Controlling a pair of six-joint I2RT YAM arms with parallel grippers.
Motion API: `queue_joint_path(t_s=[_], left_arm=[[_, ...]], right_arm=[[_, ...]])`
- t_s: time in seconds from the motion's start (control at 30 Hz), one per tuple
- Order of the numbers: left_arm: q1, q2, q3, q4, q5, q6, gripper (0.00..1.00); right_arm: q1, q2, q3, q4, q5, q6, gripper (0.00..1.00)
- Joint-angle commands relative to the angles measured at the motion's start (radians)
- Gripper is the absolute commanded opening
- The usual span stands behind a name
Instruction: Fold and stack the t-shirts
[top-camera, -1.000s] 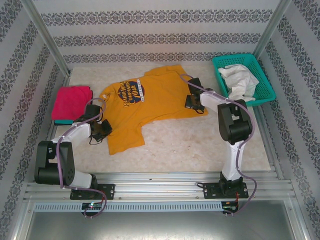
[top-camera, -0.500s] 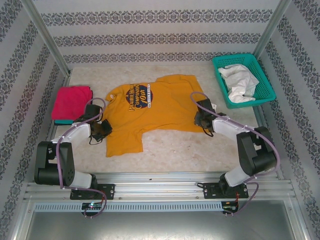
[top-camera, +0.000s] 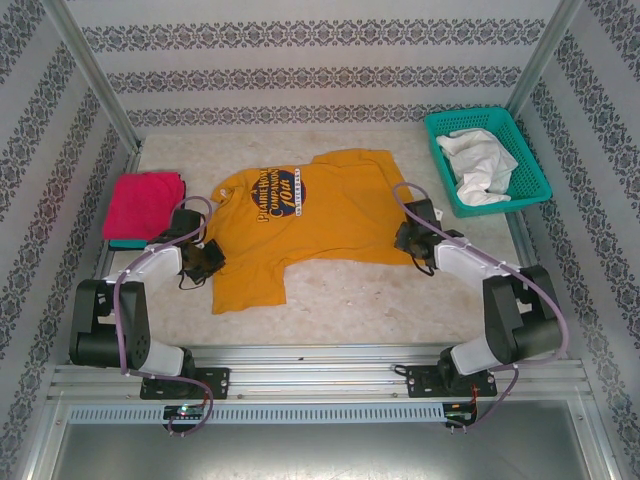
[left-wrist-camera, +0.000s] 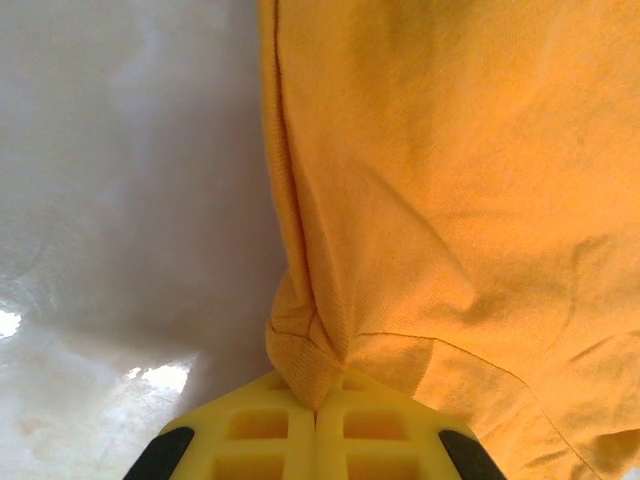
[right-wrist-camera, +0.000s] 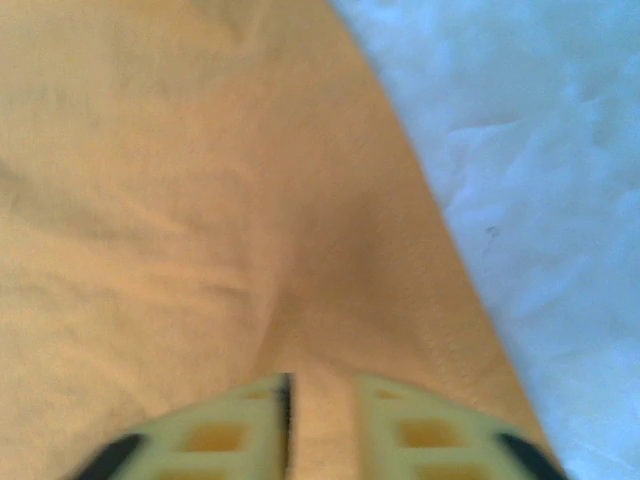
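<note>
With the mustard-orange t-shirt (top-camera: 310, 225) lying spread on the middle of the table (top-camera: 400, 300), the left gripper (left-wrist-camera: 317, 408) clenched on a bunched pinch of its edge and the right gripper (right-wrist-camera: 320, 400) open above the opposite end, once both grip cloth they should probably lift and travel together, evenly taut, so the fold lands flat.

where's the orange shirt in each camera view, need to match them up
Top external: orange t-shirt lies spread in the middle.
Left wrist: it takes the right half, edge pinched in the left gripper.
Right wrist: it takes the left side, cloth lying below the open right gripper.
Shared landmark: pale tabletop bordering the shirt's edge.
</note>
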Motion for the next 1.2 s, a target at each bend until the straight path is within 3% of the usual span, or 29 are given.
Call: queue_joint_path(t_s=[0.0, 0.17, 0.27, 0.43, 0.6, 0.73, 0.9, 1.17], left_arm=[[-0.002, -0.051, 0.009, -0.021, 0.013, -0.018, 0.07], [-0.002, -0.165, 0.0, -0.108, -0.016, -0.041, 0.36], [-0.005, -0.207, -0.025, -0.144, 0.017, -0.077, 0.47], [-0.01, -0.244, -0.117, -0.094, 0.037, -0.125, 0.49], [-0.011, -0.189, -0.097, -0.052, 0.039, -0.115, 0.49], [-0.01, -0.182, -0.082, -0.045, 0.034, -0.101, 0.49], [-0.011, -0.186, -0.095, -0.047, 0.023, -0.093, 0.49], [-0.011, -0.177, -0.085, -0.037, 0.02, -0.092, 0.49]], right_arm=[[-0.047, -0.026, -0.018, -0.057, -0.033, 0.009, 0.46], [-0.087, -0.068, -0.056, -0.096, -0.086, -0.01, 0.56], [-0.099, -0.066, -0.061, -0.153, -0.098, -0.01, 0.59], [-0.115, -0.065, -0.113, -0.135, -0.141, 0.016, 0.6], [-0.123, -0.011, -0.077, -0.106, -0.19, 0.026, 0.6], [-0.123, 0.031, -0.038, -0.095, -0.214, 0.021, 0.45], [-0.124, 0.042, -0.024, -0.084, -0.185, 0.016, 0.02], [-0.149, -0.048, 0.017, -0.083, -0.138, -0.041, 0.0]])
